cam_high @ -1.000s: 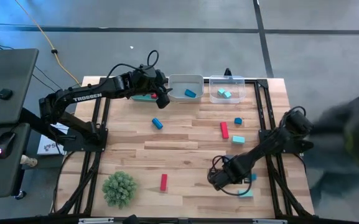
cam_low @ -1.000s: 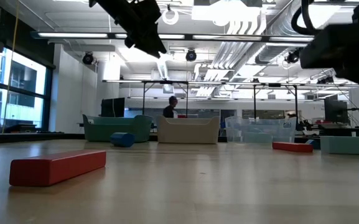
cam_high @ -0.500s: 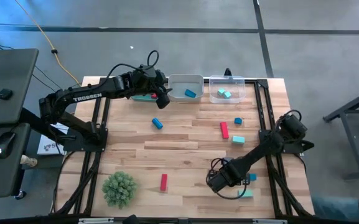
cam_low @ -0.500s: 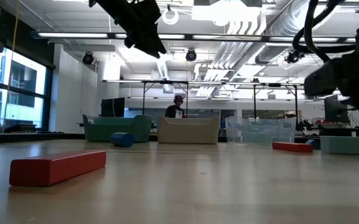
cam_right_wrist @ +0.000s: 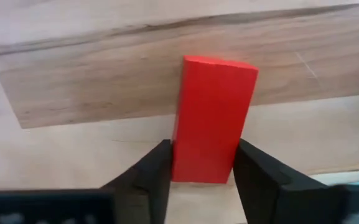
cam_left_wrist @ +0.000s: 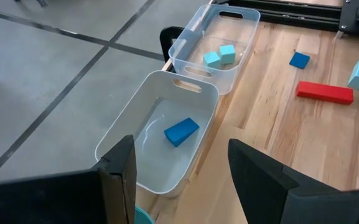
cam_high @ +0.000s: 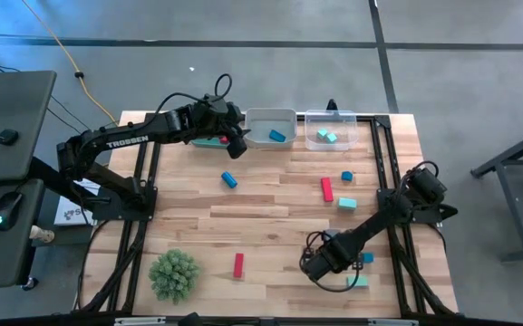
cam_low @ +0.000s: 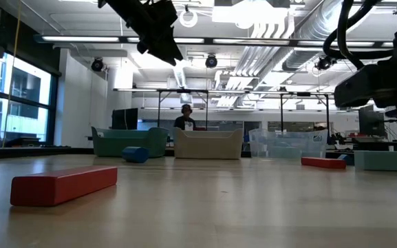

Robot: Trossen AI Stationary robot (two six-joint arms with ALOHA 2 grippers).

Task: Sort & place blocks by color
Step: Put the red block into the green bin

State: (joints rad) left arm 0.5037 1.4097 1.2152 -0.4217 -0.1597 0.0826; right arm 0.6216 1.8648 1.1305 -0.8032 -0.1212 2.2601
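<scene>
Pick-up step: near the worktop's front edge, the right pincer [cam_right_wrist: 201, 177] grips a red block [cam_right_wrist: 211, 118]. Next, I judge, lift and carry to its bin. Left pincer [cam_left_wrist: 179, 180] hangs part open by the far bins.

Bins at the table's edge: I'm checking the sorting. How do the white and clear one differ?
The white bin is opaque; the clear bin is see-through. The white bin holds one blue block; the clear bin two teal blocks. Both are rectangular, side by side.
</scene>
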